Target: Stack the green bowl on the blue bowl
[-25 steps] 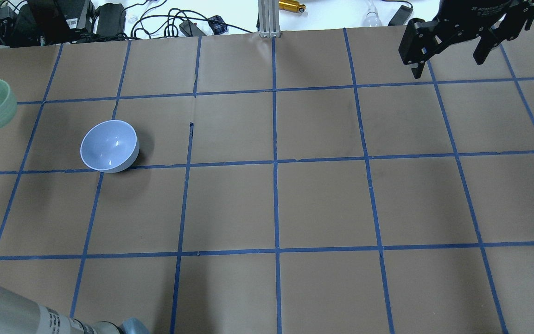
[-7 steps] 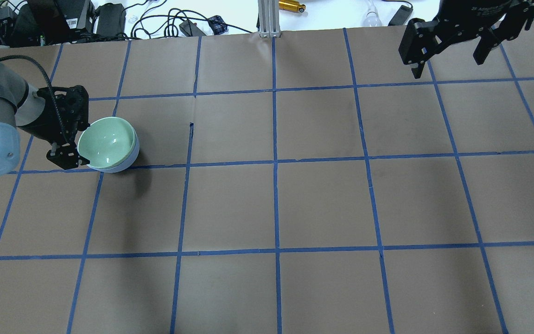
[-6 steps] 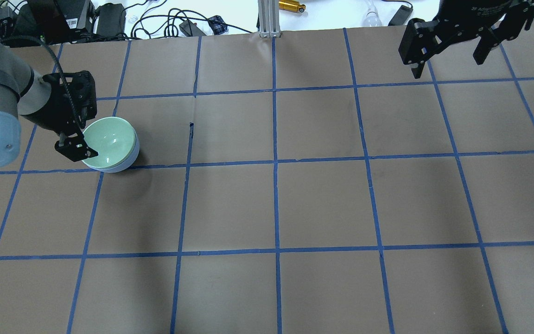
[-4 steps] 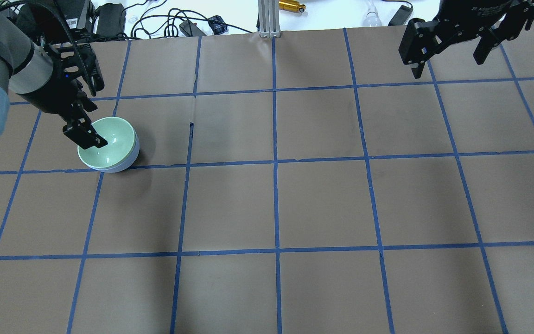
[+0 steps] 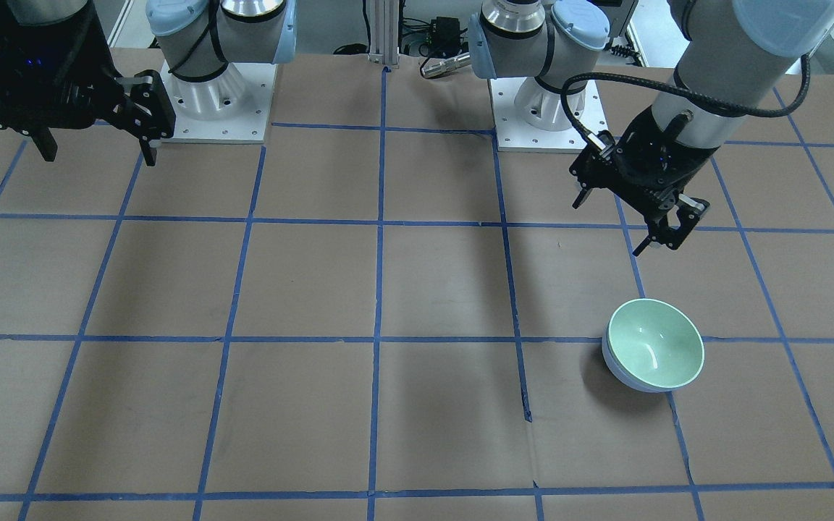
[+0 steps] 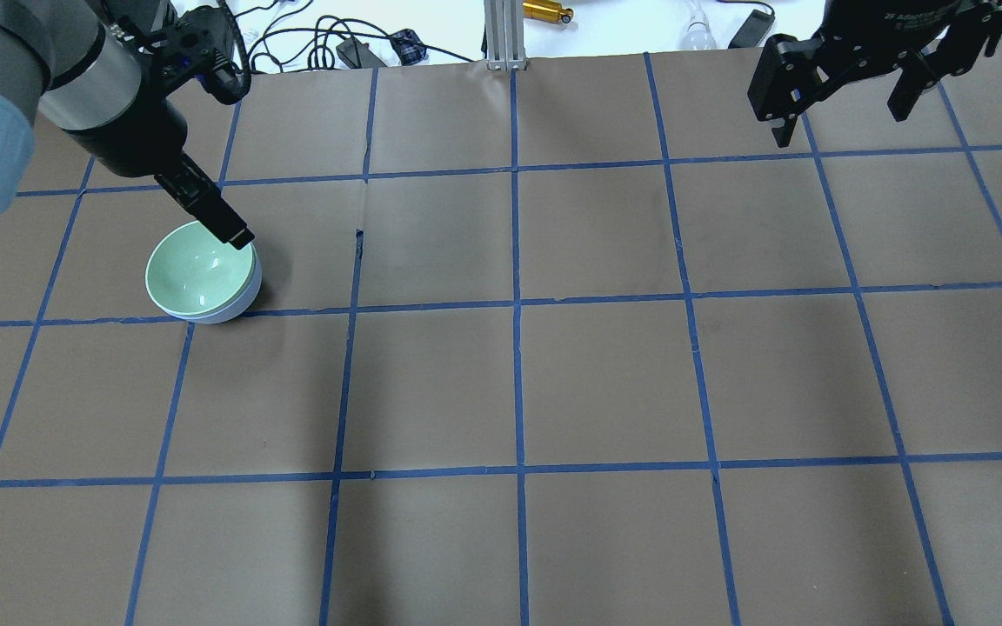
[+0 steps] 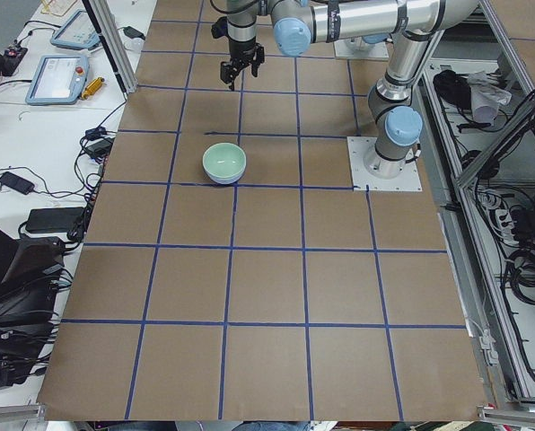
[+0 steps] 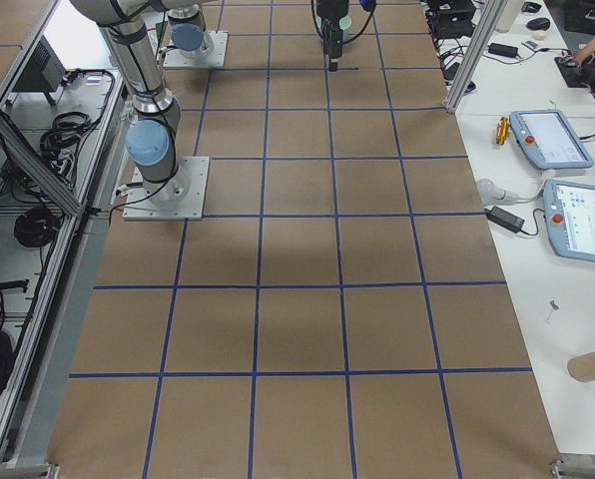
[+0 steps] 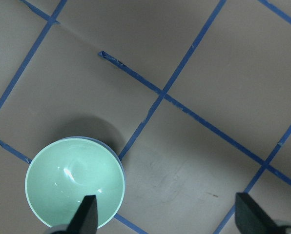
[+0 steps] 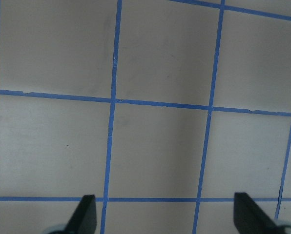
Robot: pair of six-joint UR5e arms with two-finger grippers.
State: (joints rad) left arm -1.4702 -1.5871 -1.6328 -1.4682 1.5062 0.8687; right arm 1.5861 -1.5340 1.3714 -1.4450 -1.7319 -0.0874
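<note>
We see left gripper (image 5: 614,226) raised, spread; right gripper (image 5: 98,155) spread; one green bowl (image 5: 656,346) nested in one blue bowl (image 6: 237,305).

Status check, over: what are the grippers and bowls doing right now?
Left gripper open, empty, hovering beside the stack. Right gripper open, empty, far off. Green bowl nested in blue bowl. Nothing in the way.

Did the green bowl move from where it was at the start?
Yes. In the overhead view the green bowl moved right from the view's left edge and now sits in the blue bowl, which stayed on the same tape line.
</note>
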